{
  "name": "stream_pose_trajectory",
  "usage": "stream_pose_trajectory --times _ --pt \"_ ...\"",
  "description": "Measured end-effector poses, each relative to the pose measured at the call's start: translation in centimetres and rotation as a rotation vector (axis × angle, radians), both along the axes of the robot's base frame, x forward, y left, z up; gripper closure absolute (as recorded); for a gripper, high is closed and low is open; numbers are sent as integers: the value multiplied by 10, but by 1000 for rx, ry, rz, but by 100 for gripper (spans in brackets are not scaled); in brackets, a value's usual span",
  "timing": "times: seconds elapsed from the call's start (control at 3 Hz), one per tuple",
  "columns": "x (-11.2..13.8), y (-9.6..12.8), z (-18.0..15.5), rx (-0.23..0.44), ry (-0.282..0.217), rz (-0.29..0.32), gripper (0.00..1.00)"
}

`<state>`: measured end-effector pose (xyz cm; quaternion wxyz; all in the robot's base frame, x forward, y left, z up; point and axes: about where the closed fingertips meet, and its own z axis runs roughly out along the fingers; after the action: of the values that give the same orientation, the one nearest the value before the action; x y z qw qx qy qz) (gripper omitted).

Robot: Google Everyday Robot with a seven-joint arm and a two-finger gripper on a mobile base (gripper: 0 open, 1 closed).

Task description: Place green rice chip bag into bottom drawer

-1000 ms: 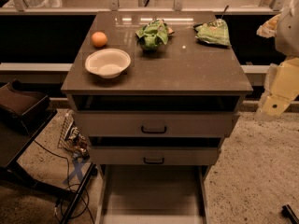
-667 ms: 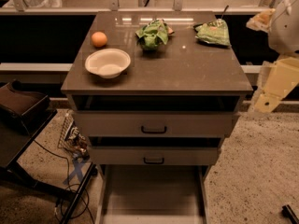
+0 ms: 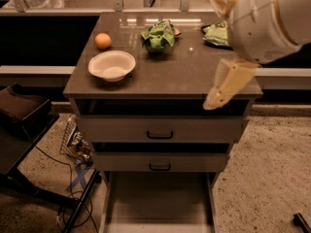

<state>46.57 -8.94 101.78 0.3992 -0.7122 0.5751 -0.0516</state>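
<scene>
Green rice chip bag (image 3: 158, 35) lies on the table (image 3: 184, 76), toward the right end of the rear edge. Bottom drawer (image 3: 158, 200) stands pulled out. Gripper (image 3: 226, 84) hangs over the front right corner, apart from the bag; it is open

— Where does the one camera sit?
— High up in front of the cabinet (image 3: 160, 81), facing it and tilted steeply down onto its top and front.
— How near?
— Near enough that the gripper (image 3: 227, 84) looms large at upper right (closer to the lens than anything else). The bottom drawer (image 3: 158, 198) lies below and left of it, cut by the lower edge.
</scene>
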Motion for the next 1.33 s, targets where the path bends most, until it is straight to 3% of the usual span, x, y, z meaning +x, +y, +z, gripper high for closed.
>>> stream_pose_trajectory --times 0.33,0.67,1.0,1.33 --pt "7 -3 8 -28 -45 2 0" --pt "15 3 4 -41 -48 -5 0" --pt "62 11 -21 -54 -55 -16 0" --pt "139 0 -62 -149 -109 -29 0"
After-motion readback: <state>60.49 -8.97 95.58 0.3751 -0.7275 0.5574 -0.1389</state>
